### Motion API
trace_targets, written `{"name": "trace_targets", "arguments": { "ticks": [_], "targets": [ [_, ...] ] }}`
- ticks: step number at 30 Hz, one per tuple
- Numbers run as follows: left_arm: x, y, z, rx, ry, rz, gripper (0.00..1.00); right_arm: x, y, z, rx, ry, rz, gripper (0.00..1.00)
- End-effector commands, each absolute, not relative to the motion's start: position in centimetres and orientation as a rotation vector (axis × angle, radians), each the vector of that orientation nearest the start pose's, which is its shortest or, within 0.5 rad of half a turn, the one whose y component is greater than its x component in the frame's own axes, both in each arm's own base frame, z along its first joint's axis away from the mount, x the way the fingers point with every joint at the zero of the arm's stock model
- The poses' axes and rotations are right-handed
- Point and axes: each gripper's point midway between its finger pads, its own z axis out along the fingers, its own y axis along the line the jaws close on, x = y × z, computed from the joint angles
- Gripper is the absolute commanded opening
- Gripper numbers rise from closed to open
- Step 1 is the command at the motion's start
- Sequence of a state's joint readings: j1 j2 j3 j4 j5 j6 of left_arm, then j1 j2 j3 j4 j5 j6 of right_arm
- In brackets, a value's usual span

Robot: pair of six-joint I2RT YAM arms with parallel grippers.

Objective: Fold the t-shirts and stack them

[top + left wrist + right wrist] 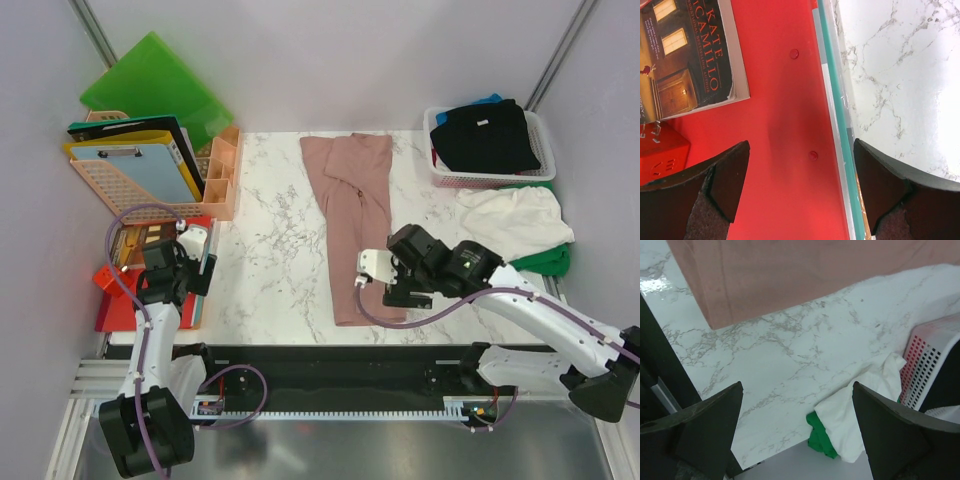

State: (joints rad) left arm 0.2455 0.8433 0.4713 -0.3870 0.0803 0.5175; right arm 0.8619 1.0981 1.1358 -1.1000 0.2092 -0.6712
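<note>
Two claws, both wide open and empty. The left claw (800, 165) hangs over a red folder (785, 100), well apart from the pink shirt (350, 215) folded on the bench (270, 250). The right claw (797, 410) hovers just beside its near corner. A white shirt (515, 215) and a green shirt (545, 262) lie farther right.

Bare marble table (265, 265) lies open from the centre out toward 8 o'clock, with nothing standing between the pink t-shirt (350, 200) and the things on the left. That shirt runs as a long flat strip from 12 to 6 o'clock. At 10 o'clock a tall peach file basket (150, 210) blocks the corner. At 9 o'clock a red folder (785, 100) and a book (690, 55) lie flat. At 2 o'clock stands a white basket (547, 140) heaped with a black t-shirt (485, 135). A white t-shirt (510, 215) and a green t-shirt (545, 262) crowd 3 to 4 o'clock, leaving a narrow bare lane beside the pink strip.
</note>
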Motion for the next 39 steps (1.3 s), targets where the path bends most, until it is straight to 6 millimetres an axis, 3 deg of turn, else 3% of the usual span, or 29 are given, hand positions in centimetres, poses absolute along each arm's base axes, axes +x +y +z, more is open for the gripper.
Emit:
{"name": "trace_targets", "arguments": {
  "ticks": [1,4,6,10,16,21,27,32,39],
  "targets": [
    [25.4,7.0,9.4,0.333,2.255,0.306,0.91,19.0,14.6,16.0,-1.861,1.898,-0.210,0.98],
    [25.4,7.0,8.8,0.331,2.269,0.302,0.91,20.2,16.2,14.6,-1.765,1.907,-0.218,0.98],
    [25.3,7.2,8.6,0.332,2.282,0.310,0.91,19.8,18.5,14.4,-1.735,1.885,-0.096,0.98],
    [25.0,7.5,8.7,0.343,2.278,0.340,0.91,16.6,22.6,13.9,-1.820,1.837,0.073,0.98],
    [24.7,8.0,8.8,0.350,2.281,0.381,0.91,12.2,24.6,11.5,-1.967,1.741,0.121,0.98],
    [24.7,7.8,8.6,0.343,2.287,0.365,0.91,11.3,25.0,9.2,-1.997,1.741,0.135,0.98],
    [24.8,7.9,8.8,0.347,2.287,0.369,0.91,11.9,25.6,6.6,-2.009,1.729,0.098,0.98],
    [24.6,8.0,8.9,0.355,2.289,0.384,0.91,13.1,26.6,6.6,-1.965,1.704,0.085,0.97],
    [24.3,8.0,8.7,0.353,2.303,0.382,0.91,18.3,25.4,7.0,-1.777,1.726,-0.094,0.97]
  ]
}}
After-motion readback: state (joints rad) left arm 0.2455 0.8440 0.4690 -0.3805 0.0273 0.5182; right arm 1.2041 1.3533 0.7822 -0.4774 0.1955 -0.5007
